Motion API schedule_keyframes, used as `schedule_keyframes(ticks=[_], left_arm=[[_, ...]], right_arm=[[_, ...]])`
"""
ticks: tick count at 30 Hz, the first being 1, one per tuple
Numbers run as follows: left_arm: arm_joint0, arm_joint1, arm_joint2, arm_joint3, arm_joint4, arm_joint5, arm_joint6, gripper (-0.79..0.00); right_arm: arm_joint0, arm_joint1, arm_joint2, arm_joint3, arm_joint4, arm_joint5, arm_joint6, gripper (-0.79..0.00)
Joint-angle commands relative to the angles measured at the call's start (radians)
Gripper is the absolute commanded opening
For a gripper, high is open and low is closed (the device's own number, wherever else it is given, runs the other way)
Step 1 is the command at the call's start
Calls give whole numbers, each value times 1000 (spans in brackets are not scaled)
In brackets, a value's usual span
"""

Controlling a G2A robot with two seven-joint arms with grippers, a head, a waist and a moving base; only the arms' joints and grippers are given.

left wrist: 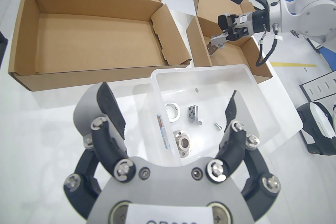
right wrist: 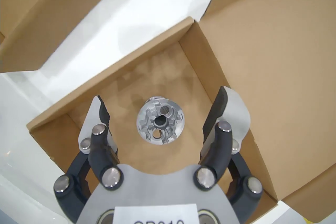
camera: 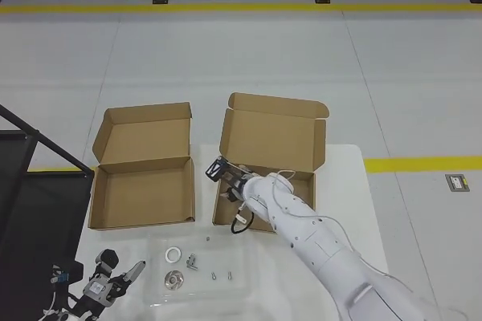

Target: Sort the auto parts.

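A clear plastic tray (left wrist: 204, 68) (camera: 234, 293) at the table's front holds loose metal parts: a white ring (left wrist: 172, 110) (camera: 173, 254), a small bracket (left wrist: 193, 114) (camera: 193, 262), a flanged bushing (left wrist: 183, 143) (camera: 173, 280) and a short pin (left wrist: 218, 126). My left gripper (left wrist: 174, 109) (camera: 122, 265) hangs open beside the tray's left end, holding nothing. My right gripper (right wrist: 160, 114) (camera: 221, 170) is open above the right cardboard box (right wrist: 147, 78) (camera: 269, 132). A round flanged metal part (right wrist: 160, 121) sits below, between its fingers, over the box floor.
The left cardboard box (camera: 145, 193) (left wrist: 92, 38) stands open, lid flap raised, with nothing inside. The right box's lid also stands up at the back. A black rack (camera: 24, 209) borders the table's left side. A tiny screw (left wrist: 197, 90) lies at the tray's far side.
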Motion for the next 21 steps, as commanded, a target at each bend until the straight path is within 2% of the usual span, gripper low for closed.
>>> schedule_keyframes(ticks=[1,2,5,7,11,13,18,21], left_arm=[[0,0,0,0,0,0,0,0],[0,0,0,0,0,0,0,0],[0,0,0,0,0,0,0,0],[0,0,0,0,0,0,0,0],[0,0,0,0,0,0,0,0],[0,0,0,0,0,0,0,0],[0,0,0,0,0,0,0,0],[0,0,0,0,0,0,0,0]], right_arm=[[-57,28,26,-129,-43,9,-13,-120],[-94,44,43,-200,-65,-1,-13,-148],[-226,101,116,-435,-139,-62,12,-83],[-322,135,172,-595,-181,-124,35,-92],[-489,183,251,-844,-235,-252,59,-37],[-552,197,259,-931,-258,-311,63,0],[-671,219,219,-1059,-327,-434,83,0],[-696,222,210,-1092,-337,-439,99,0]])
